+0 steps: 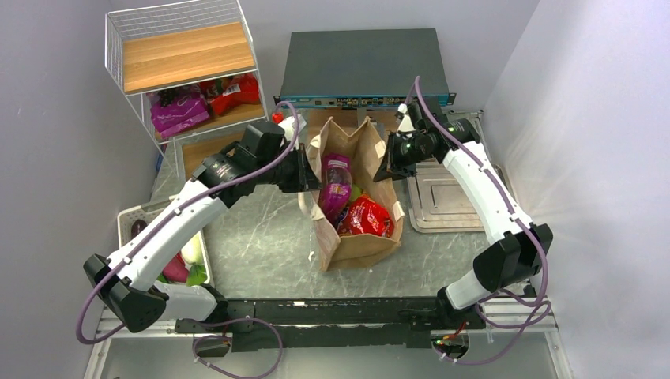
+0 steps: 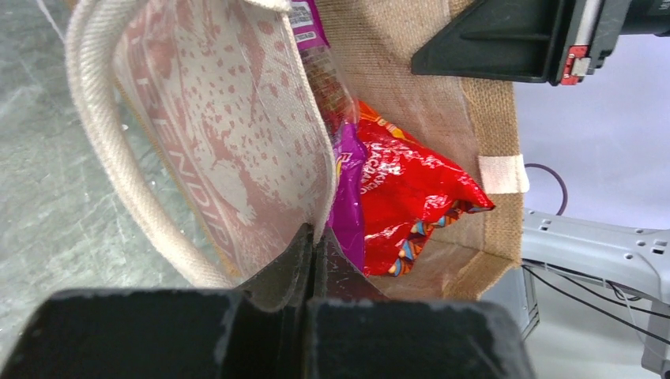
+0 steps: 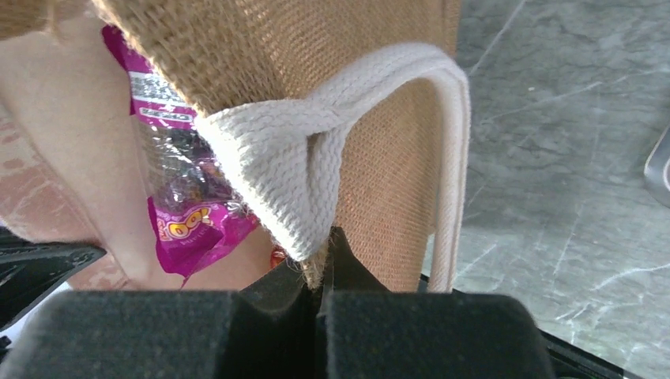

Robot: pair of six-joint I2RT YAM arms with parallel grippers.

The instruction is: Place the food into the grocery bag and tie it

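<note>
The grocery bag (image 1: 357,245), tan with cream handles, stands open at the table's middle. Inside it lie a purple packet (image 1: 336,185), a red snack packet (image 1: 366,217) and a bit of green. My left gripper (image 1: 306,170) is shut on the bag's left rim, the printed side (image 2: 229,142), with the jaws pinching the edge (image 2: 316,246). The red packet (image 2: 403,197) and the purple packet (image 2: 348,217) show past it. My right gripper (image 1: 387,162) is shut on the bag's right rim (image 3: 324,249) at the cream handle (image 3: 308,166). The purple packet (image 3: 190,225) shows inside.
A white wire shelf (image 1: 118,55) at the back left holds purple packets (image 1: 180,110) and red packets (image 1: 233,93). A grey box (image 1: 363,67) stands behind the bag. A metal tray (image 1: 446,197) lies to the right. A white basket (image 1: 130,217) with vegetables sits at the near left.
</note>
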